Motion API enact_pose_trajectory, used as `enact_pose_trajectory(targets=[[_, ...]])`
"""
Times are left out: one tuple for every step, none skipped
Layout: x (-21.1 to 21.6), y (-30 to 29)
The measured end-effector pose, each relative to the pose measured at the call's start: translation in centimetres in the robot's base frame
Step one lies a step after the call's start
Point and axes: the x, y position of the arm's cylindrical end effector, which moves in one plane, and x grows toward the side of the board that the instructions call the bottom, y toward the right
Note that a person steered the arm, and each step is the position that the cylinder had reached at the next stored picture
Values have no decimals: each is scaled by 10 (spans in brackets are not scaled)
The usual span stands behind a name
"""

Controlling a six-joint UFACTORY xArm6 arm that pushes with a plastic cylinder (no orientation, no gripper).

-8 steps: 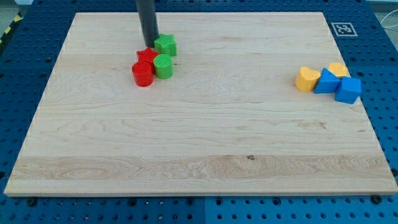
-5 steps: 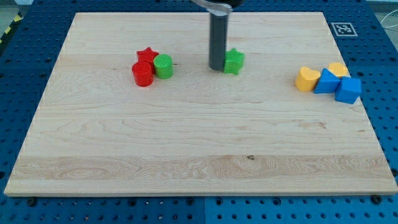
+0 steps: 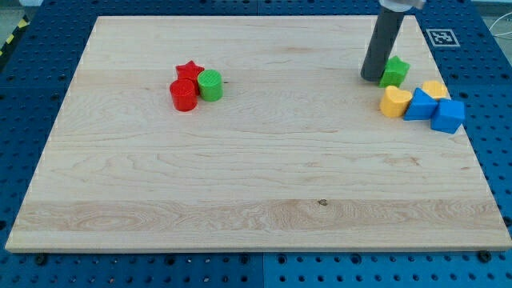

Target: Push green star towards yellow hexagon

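Note:
The green star (image 3: 394, 72) lies at the view's upper right, just above and left of the yellow and blue cluster. My tip (image 3: 372, 78) touches the star's left side. The yellow hexagon (image 3: 436, 88) sits a short way to the star's lower right, partly hidden behind a blue block (image 3: 420, 105). A yellow heart-like block (image 3: 394, 102) lies directly below the star.
A second blue block (image 3: 448, 116) sits at the cluster's right end. At the view's upper left a red star (image 3: 190, 71), a red cylinder (image 3: 183, 94) and a green cylinder (image 3: 210, 84) are bunched together. The wooden board (image 3: 256, 200) ends near the cluster's right.
My tip has swept to the view's right, pushing the green star from the red and green group across the board's top to just beside the yellow and blue cluster.

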Motion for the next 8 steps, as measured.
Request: enact_pose_trajectory(targets=[[-32,0],[-39,13],[-31,14],[-21,20],[0,36],[7,43],[-16,30],[-30,-23]])
